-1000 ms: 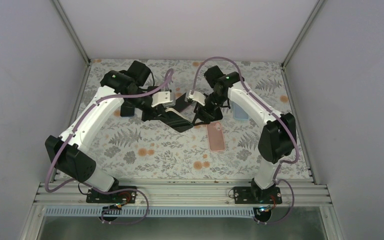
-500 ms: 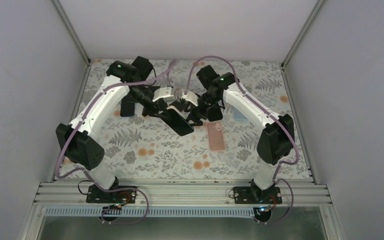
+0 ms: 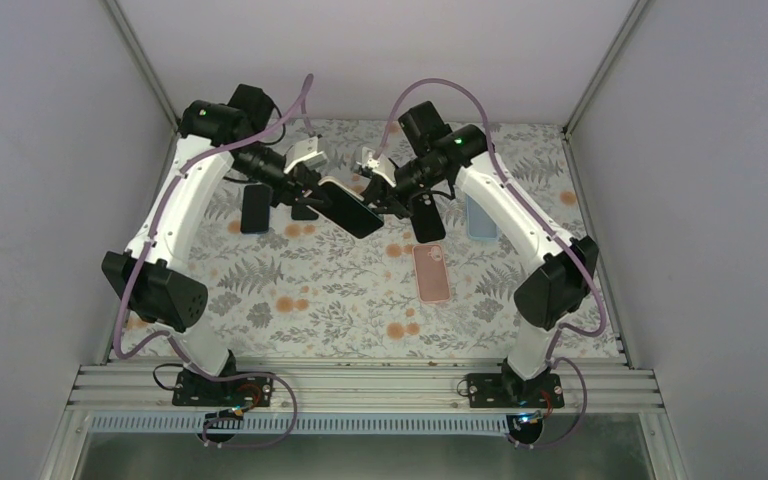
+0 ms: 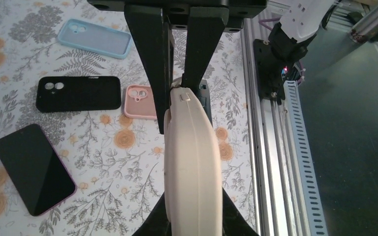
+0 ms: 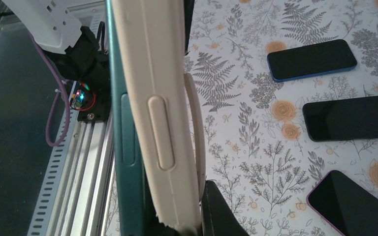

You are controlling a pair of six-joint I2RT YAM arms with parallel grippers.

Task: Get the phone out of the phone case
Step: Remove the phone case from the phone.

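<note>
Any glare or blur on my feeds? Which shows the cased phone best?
Top view, best: even light, no glare, cased phone sharp but small. Left wrist: cream case fills the centre, slightly soft. Right wrist: it looms close, blocking the middle; loose phones behind are sharp.

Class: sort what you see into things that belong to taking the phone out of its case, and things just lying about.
In the job: cream phone case, teal phone in it, left gripper, right gripper.
Lying about: light blue case, black case, pink case, blue phone, black phone, pink-edged phone.
</note>
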